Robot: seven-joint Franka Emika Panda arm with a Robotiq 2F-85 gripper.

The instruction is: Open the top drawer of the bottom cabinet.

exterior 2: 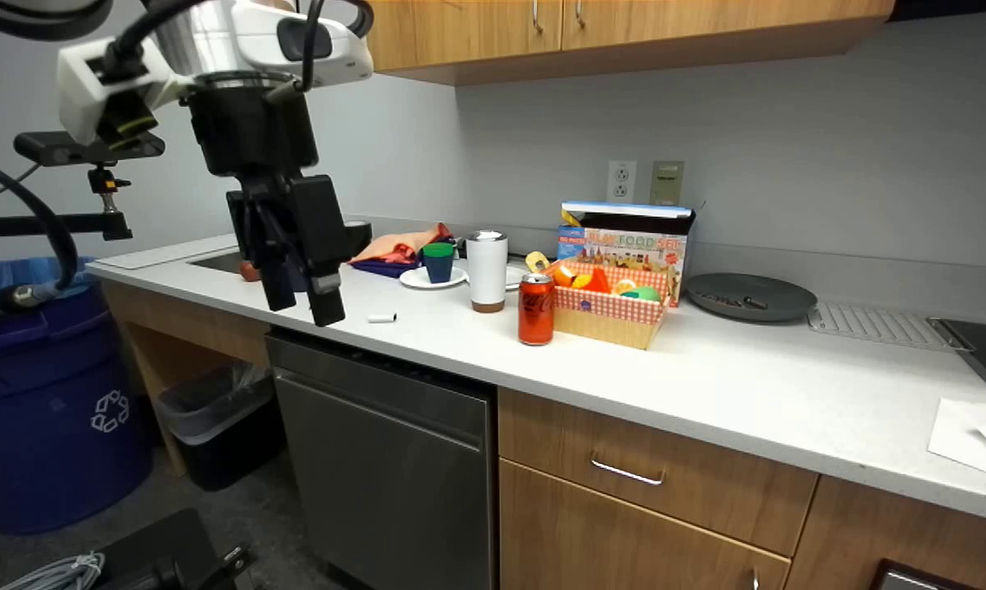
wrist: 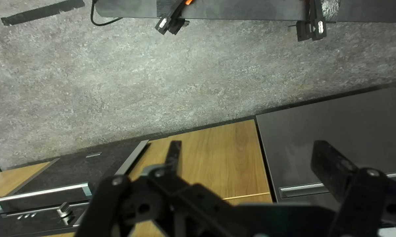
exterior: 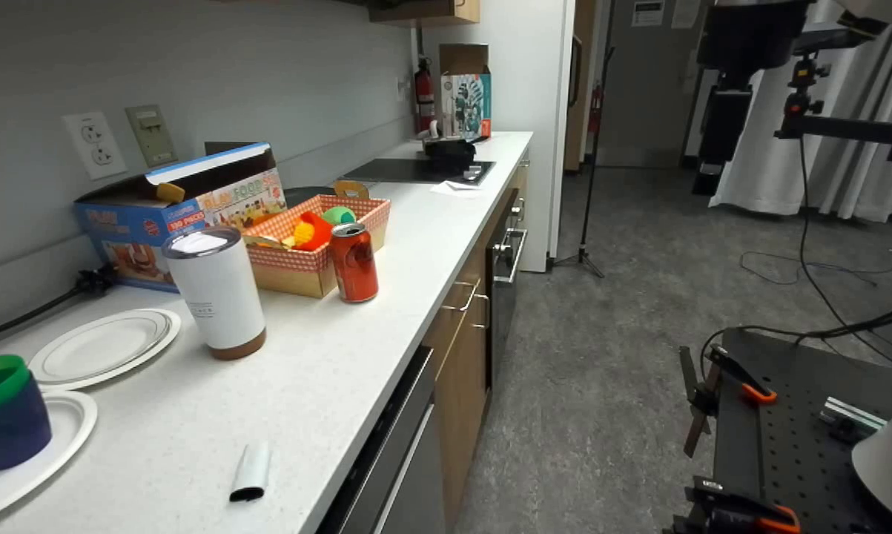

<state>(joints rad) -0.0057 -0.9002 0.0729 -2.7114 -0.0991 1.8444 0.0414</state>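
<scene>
Brown top drawer (exterior 2: 656, 455) closed in bottom cabinet (exterior 2: 611, 545).

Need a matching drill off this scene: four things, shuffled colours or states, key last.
1. top drawer | A. spread apart, nothing between them
2. jaws | B. white with a brown base
3. soda can | C. closed
4. tumbler | D. red

Pairs: 1-C, 2-A, 3-D, 4-B
</scene>
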